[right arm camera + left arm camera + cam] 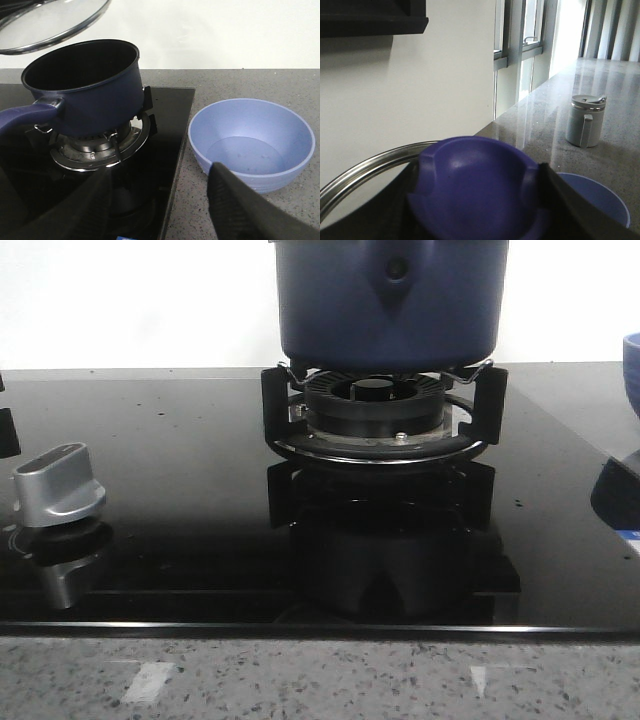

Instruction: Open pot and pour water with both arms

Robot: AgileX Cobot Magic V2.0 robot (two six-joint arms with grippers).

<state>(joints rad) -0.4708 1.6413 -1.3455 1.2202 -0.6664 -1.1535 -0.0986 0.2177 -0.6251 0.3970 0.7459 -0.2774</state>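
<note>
The right gripper (160,200) hangs with jaws spread and empty, near the pot's long blue handle (22,117). The pot (85,90) sits open on the burner stand (380,420), the bowl (252,142) just beside the hob. Beyond, the left gripper (477,200) is clamped on the lid knob (475,185), glass lid (50,22) held aloft. Keep the lid high and clear, grasp the handle squarely, then tip slowly toward the bowl

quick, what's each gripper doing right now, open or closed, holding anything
Left gripper: closed on the blue knob of the lid, held above the pot.
Right gripper: open, holding nothing.
</note>
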